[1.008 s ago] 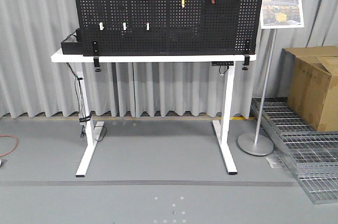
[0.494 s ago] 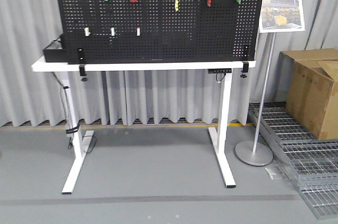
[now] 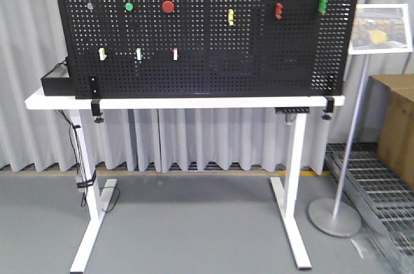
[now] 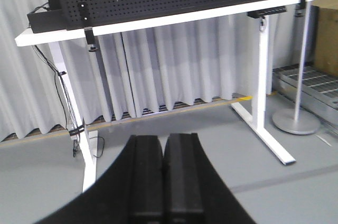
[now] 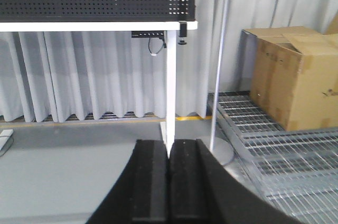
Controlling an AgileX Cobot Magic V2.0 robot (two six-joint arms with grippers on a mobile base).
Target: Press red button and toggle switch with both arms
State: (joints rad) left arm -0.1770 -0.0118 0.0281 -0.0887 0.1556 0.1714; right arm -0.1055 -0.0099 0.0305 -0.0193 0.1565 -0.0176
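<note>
Black pegboard [image 3: 207,48] with uniform hole grid. Red button [image 3: 168,6], green button [image 3: 129,7]. Yellow switch [image 3: 231,17], red switch [image 3: 279,10], green switch [image 3: 322,6]. Lower toggles [image 3: 139,53] appear white. White table [image 3: 194,102]. Brown box [image 5: 296,76]. Grey floor [image 3: 194,222].

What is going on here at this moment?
A two-armed robot faces a black pegboard on a white table. The board carries a red button and small switches. The left gripper and the right gripper are both shut, empty and held low, well short of the board, so nothing is being pressed yet.

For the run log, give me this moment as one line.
left pincer: shut, empty | right pincer: shut, empty | red button: not reached | toggle switch: not reached
</note>
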